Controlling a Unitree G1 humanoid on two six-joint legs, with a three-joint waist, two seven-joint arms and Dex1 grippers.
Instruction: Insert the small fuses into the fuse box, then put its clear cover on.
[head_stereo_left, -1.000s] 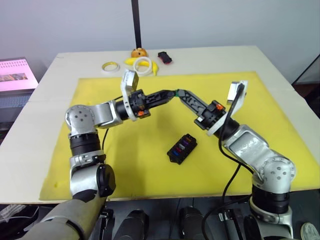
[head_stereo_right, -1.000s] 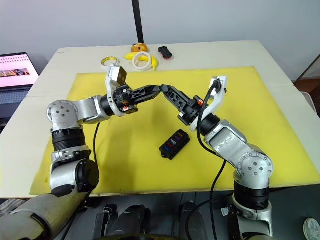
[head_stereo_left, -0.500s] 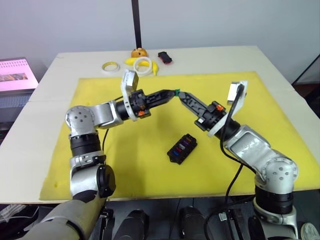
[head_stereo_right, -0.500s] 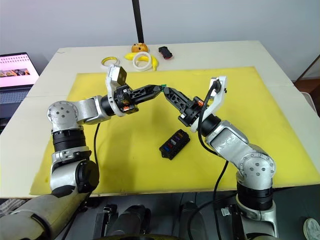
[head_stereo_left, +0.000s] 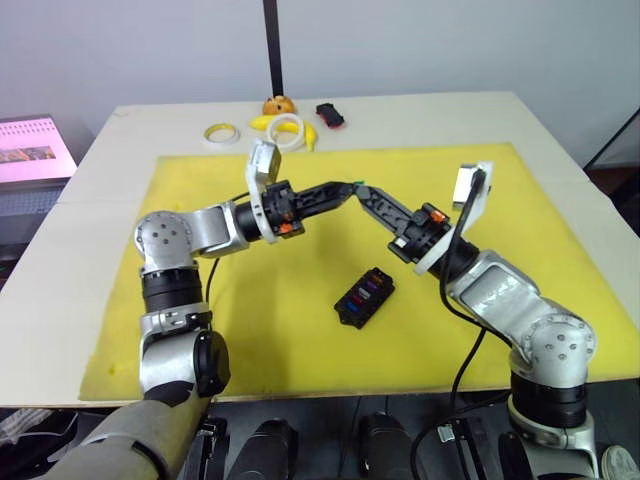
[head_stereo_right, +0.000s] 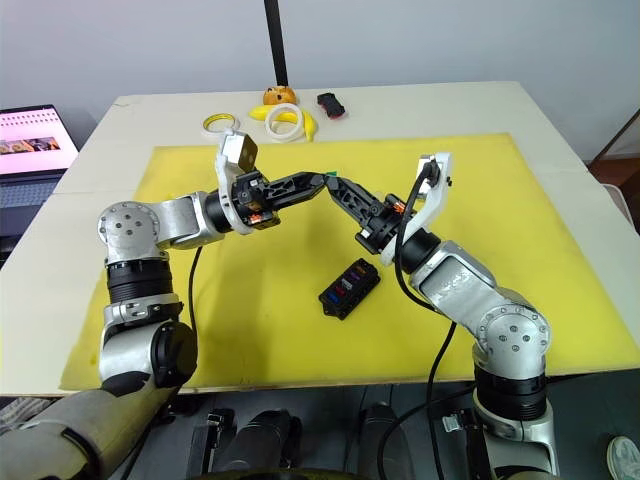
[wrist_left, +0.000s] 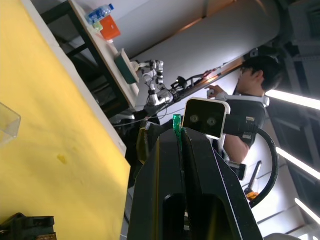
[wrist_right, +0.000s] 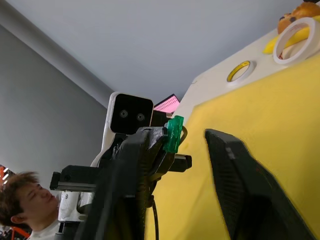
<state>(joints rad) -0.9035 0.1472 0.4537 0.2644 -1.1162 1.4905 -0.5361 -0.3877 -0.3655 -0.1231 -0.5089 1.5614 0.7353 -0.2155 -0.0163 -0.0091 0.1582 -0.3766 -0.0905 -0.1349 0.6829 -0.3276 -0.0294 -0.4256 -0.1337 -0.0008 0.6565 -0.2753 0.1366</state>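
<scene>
I have the pale tabletop (head_stereo_left: 560, 120) in front of me with a yellow mat (head_stereo_left: 280, 330) spread over most of it. Both arms are raised over the middle of the mat, tips meeting in the air. My left gripper (head_stereo_right: 322, 181) has its fingers pressed together on a tiny green fuse (wrist_left: 176, 123), which sticks out past the fingertips. My right gripper (head_stereo_right: 334, 184) sits tip to tip with it, fingers spread, the green fuse just beside one of them; from the right wrist I cannot tell whether that finger touches the chip.

The fuse box (head_stereo_left: 364, 296) lies flat on the mat below and nearer to me than the two grippers, well apart from them, with blue, purple and red fuses (head_stereo_left: 367, 288) seated in its slots. The clear cover (wrist_left: 8, 125) rests on the mat, seen from the left wrist.

Along the far edge of the tabletop I see two tape rings (head_stereo_left: 287, 127), a yellow banana-shaped toy (head_stereo_left: 262, 122), an orange toy (head_stereo_left: 277, 104) and a small black-and-red object (head_stereo_left: 329, 114). A laptop screen (head_stereo_left: 35, 148) glows off to my left. A person (wrist_left: 250, 95) stands behind the robot.
</scene>
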